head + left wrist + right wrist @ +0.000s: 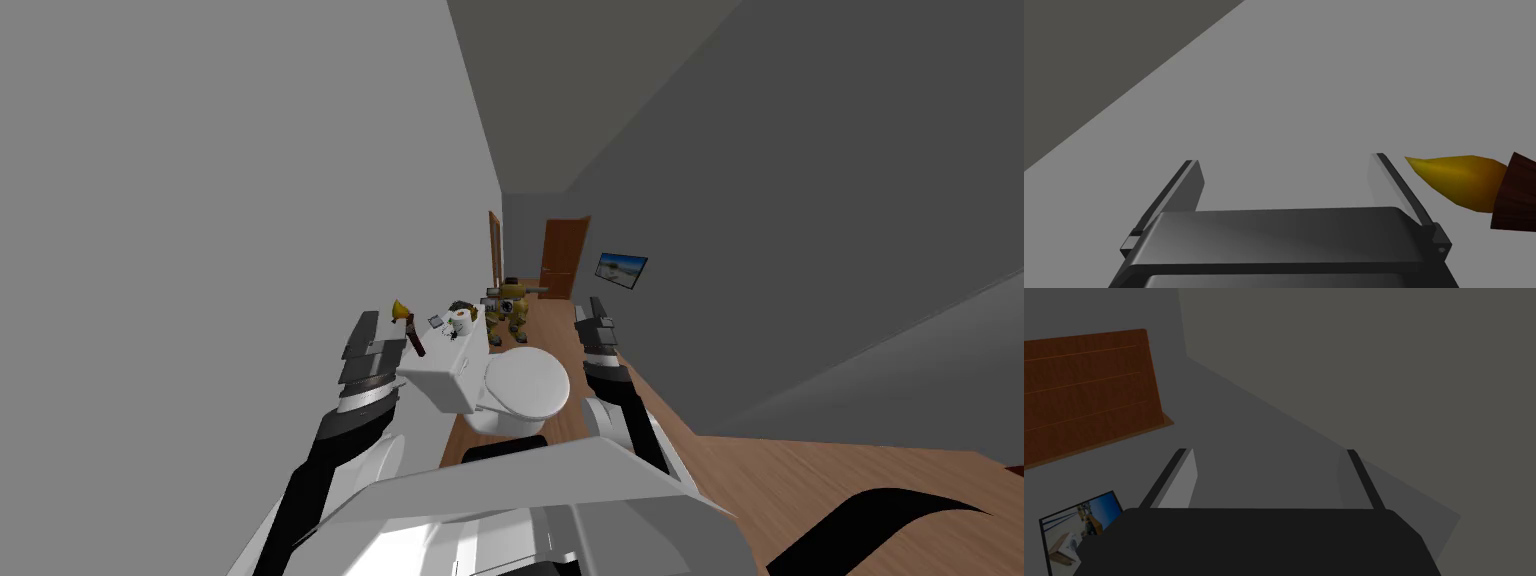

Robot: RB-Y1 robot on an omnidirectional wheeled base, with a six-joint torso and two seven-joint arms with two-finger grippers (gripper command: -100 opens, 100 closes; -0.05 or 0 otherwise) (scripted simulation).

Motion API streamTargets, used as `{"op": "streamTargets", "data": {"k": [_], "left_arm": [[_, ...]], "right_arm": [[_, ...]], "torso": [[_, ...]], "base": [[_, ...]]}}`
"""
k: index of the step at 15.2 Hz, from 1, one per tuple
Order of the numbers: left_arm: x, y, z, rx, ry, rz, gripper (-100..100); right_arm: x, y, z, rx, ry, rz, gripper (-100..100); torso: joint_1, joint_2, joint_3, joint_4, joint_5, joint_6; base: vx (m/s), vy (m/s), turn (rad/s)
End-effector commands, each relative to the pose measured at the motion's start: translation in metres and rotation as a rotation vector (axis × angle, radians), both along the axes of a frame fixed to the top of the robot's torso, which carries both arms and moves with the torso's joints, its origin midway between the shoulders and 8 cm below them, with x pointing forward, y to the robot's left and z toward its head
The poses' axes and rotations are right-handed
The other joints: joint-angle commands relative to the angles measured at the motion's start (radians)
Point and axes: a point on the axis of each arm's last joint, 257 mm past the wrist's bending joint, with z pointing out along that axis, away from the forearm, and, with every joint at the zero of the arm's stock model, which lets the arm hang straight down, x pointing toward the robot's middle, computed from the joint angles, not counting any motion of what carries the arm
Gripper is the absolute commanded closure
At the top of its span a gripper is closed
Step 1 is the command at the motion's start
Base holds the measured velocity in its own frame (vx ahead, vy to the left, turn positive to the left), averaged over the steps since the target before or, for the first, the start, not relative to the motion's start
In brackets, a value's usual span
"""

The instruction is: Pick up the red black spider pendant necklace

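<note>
A small red, black and white thing, likely the spider pendant necklace (461, 318), lies on the white toilet tank lid (445, 365), toward its far end. My left gripper (362, 332) hangs open left of the tank, a little short of the necklace. In the left wrist view the left gripper (1284, 172) is empty and faces a grey wall, with a yellow-flamed wall torch just beside one finger. My right gripper (597, 312) is raised to the right of the toilet; the right wrist view shows the right gripper (1269, 475) open and empty.
The torch (405, 322) with its dark red handle is on the wall, and a small grey item (436, 321) also rests on the tank. The toilet bowl, lid down (525, 385), is right in front of me. A yellow toy robot (510, 305) stands beyond. Grey wall close on the left; wooden floor (800, 490) on the right.
</note>
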Motion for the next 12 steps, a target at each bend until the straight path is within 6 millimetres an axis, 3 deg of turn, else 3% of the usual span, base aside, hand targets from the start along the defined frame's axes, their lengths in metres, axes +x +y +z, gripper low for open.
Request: {"op": "streamTargets", "data": {"k": [1,12], "left_arm": [[0.007,-0.001,-0.007,0.027,0.033,-0.01,-100],[0.047,0.006,-0.065,0.087,0.268,-0.023,-100]], "right_arm": [[0.0,0.0,0.0,0.0,0.0,0.0,0],[0.0,0.0,0.0,0.0,0.0,0.0,0]], "torso": [[0.0,0.0,0.0,0.0,0.0,0.0],[0.004,0.007,0.004,0.002,0.001,0.0]], "base": [[-0.044,0.007,-0.119],[-0.109,0.047,-0.148]]}}
